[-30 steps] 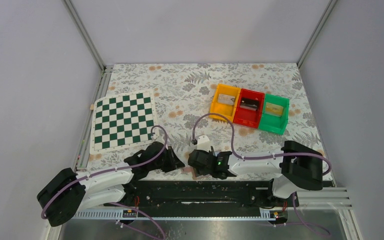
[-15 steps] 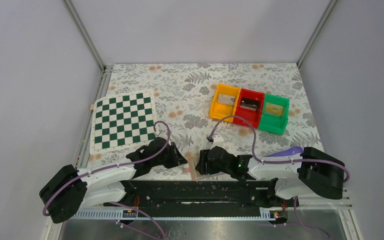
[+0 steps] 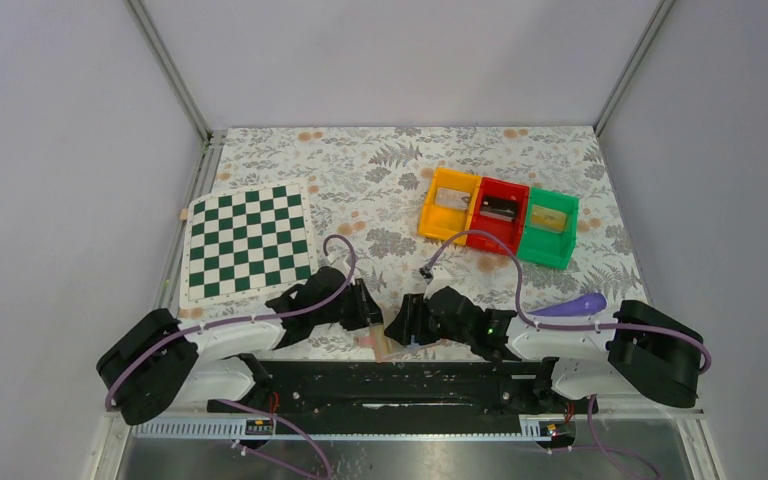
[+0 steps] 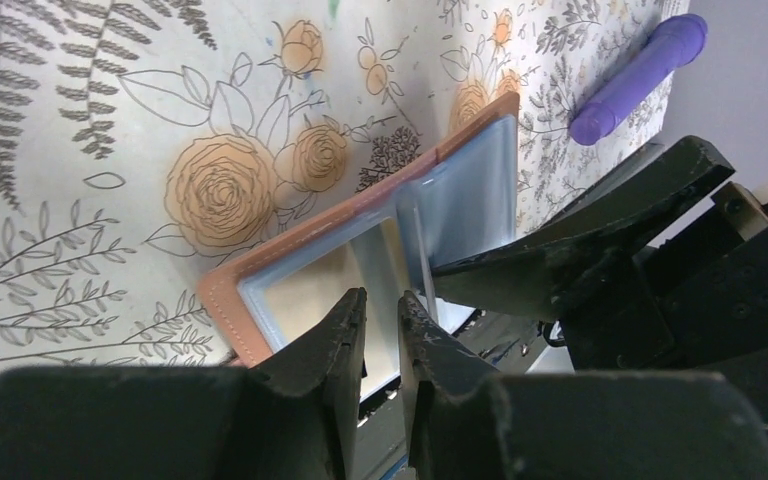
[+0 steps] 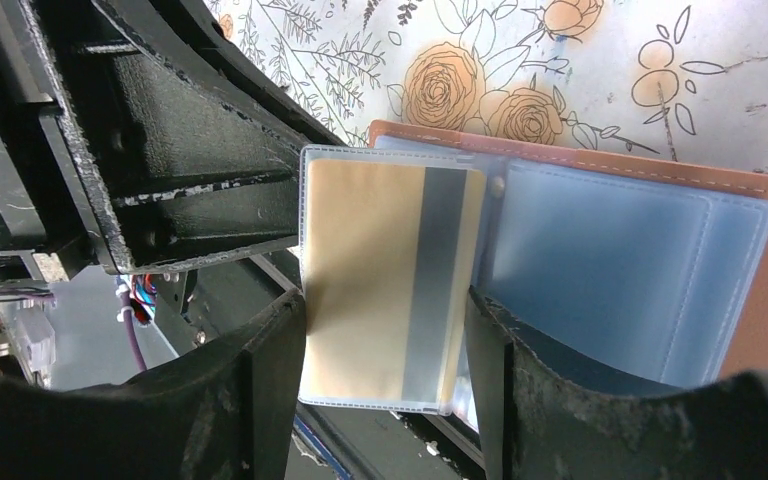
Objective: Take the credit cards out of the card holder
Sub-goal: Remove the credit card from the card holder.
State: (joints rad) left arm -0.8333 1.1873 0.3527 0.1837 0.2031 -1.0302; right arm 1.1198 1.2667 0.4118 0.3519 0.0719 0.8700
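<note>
The card holder (image 3: 385,343) lies open at the table's near edge between my two grippers; its tan rim (image 4: 222,300) frames pale blue clear sleeves. One sleeve stands up with a yellowish credit card (image 5: 370,250) inside it, grey stripe showing. My right gripper (image 5: 384,294) has its fingers on either side of that sleeve; the left finger touches its edge and the right one touches the other edge, gripping it. My left gripper (image 4: 382,305) hangs over the holder's left page. Its jaws are a narrow slit apart with nothing between them. Another card shows in that page.
A green-and-white chessboard (image 3: 247,243) lies at the left. Yellow (image 3: 449,203), red (image 3: 498,215) and green (image 3: 548,228) bins stand at the back right. A purple marker-like stick (image 3: 570,305) lies to the right of the holder. The black base rail (image 3: 400,380) runs just below it.
The left arm has reached further right, up to the holder. The right arm has dropped low and stretched out to the right, with its gripper still at the holder.
</note>
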